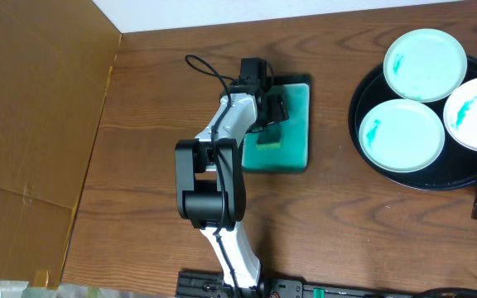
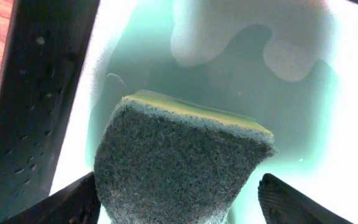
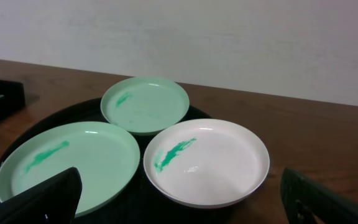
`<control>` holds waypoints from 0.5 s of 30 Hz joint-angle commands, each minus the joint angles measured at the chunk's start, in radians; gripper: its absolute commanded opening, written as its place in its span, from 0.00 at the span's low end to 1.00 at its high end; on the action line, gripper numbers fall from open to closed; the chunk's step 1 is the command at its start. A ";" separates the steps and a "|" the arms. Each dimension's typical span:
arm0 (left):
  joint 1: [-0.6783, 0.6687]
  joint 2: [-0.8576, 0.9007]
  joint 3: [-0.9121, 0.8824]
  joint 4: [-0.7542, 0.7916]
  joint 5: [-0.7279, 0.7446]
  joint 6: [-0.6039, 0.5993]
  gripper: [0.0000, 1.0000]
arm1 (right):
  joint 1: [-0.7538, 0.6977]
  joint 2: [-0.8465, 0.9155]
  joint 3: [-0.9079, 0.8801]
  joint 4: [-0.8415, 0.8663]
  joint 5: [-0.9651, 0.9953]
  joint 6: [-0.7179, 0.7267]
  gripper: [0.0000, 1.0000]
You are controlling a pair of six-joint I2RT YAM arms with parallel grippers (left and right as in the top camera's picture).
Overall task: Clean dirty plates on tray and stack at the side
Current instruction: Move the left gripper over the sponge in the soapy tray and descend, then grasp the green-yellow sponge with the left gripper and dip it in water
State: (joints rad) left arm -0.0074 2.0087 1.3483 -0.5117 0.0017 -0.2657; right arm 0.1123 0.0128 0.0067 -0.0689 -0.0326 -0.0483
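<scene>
Three plates (image 1: 401, 135) lie close together on the round black tray (image 1: 437, 177) at the right side of the tabletop (image 1: 346, 215) in the view from above, and each one has a teal smear on its face. The plate at the right goes partly out of the picture. Well apart from the tray, near the middle of the tabletop, stands a small rectangular teal dish (image 1: 295, 136) with a sponge (image 1: 269, 141) in it. The left arm reaches out over this dish, and the left claw (image 1: 268, 120) is directly above the sponge. A large sheet of brown cardboard (image 1: 40, 124) covers the left part of the picture. From the left wrist, the sponge fills the lower middle, with its dark rough side toward the camera and a thin yellow layer along its upper edge, and the pale teal floor of the dish is behind it. The two black fingers (image 2: 73, 202) are spread, one on each side of the sponge. The left one is just at its edge, and beside the right one a gap is visible, so nothing is pinched. From the right wrist, the right claw (image 3: 182, 196) is also spread wide and empty. It hangs low just in front of the tray, and the three plates lie side by side beyond its fingertips.
</scene>
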 commanded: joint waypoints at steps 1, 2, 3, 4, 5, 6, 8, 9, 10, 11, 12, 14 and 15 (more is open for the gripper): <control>0.003 0.011 -0.011 0.003 0.002 0.002 0.81 | -0.008 -0.004 -0.001 -0.003 -0.010 -0.009 0.99; 0.003 0.011 -0.011 0.002 -0.010 0.002 0.81 | -0.008 -0.004 -0.001 -0.003 -0.010 -0.009 0.99; 0.003 0.011 -0.011 0.002 -0.021 0.002 0.81 | -0.008 -0.004 -0.001 -0.003 -0.010 -0.009 0.99; 0.003 0.011 -0.011 0.002 -0.022 0.003 0.81 | -0.008 -0.004 -0.001 -0.003 -0.010 -0.009 0.99; 0.003 0.011 -0.011 0.002 -0.021 0.002 0.81 | -0.008 -0.004 -0.001 -0.003 -0.010 -0.009 0.99; 0.003 0.011 -0.011 0.002 -0.021 0.002 0.81 | -0.008 -0.004 -0.001 -0.003 -0.010 -0.009 0.99; 0.002 0.011 -0.012 0.001 -0.021 0.002 0.81 | -0.008 -0.004 -0.001 -0.003 -0.010 -0.009 0.99; 0.002 0.011 -0.014 0.002 -0.021 0.002 0.81 | -0.008 -0.004 -0.001 -0.003 -0.010 -0.009 0.99; 0.002 0.011 -0.017 0.002 -0.021 0.002 0.81 | -0.008 -0.004 -0.001 -0.003 -0.010 -0.009 0.99; 0.002 0.011 -0.019 0.001 -0.021 0.002 0.81 | -0.008 -0.004 -0.001 -0.003 -0.010 -0.009 0.99; 0.002 0.011 -0.024 0.002 -0.021 0.002 0.81 | -0.008 -0.004 -0.001 -0.003 -0.010 -0.009 0.99; 0.002 0.011 -0.032 0.003 -0.021 0.002 0.81 | -0.008 -0.004 -0.001 -0.003 -0.010 -0.009 0.99; 0.002 0.011 -0.035 0.004 -0.021 0.002 0.81 | -0.008 -0.004 -0.001 -0.003 -0.010 -0.009 0.99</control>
State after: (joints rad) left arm -0.0074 2.0087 1.3380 -0.5106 -0.0063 -0.2657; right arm 0.1123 0.0128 0.0071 -0.0689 -0.0326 -0.0483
